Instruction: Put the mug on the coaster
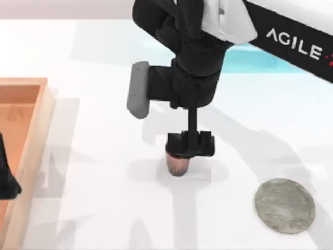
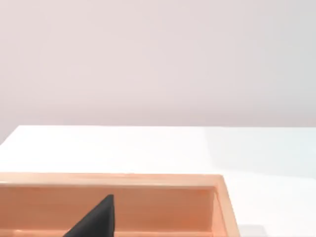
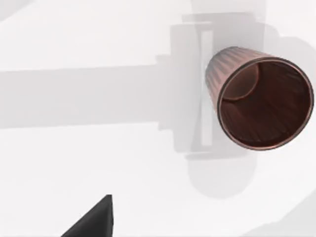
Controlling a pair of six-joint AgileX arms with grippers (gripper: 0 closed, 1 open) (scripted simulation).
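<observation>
Now your right tool (image 1: 190, 145) is directly over the mug (image 1: 177, 164), which stands upright on the white bench (image 1: 104, 208) near the middle, well apart from the coaster (image 1: 285, 205) lying toward the bench's right front. From above, the tool sits at the mug's rim, but whether its fingers are parted or already clenched on the rim, you cannot tell. In the right wrist view the mug (image 3: 260, 101) shows its dark inside and ribbed wall. To do this well, get one finger inside the rim and one outside, squeeze firmly, lift straight before you carry it right. Your left tool (image 1: 6, 177) is parked over the wooden tray (image 1: 36, 135) at the left edge; its state can't be told either.
</observation>
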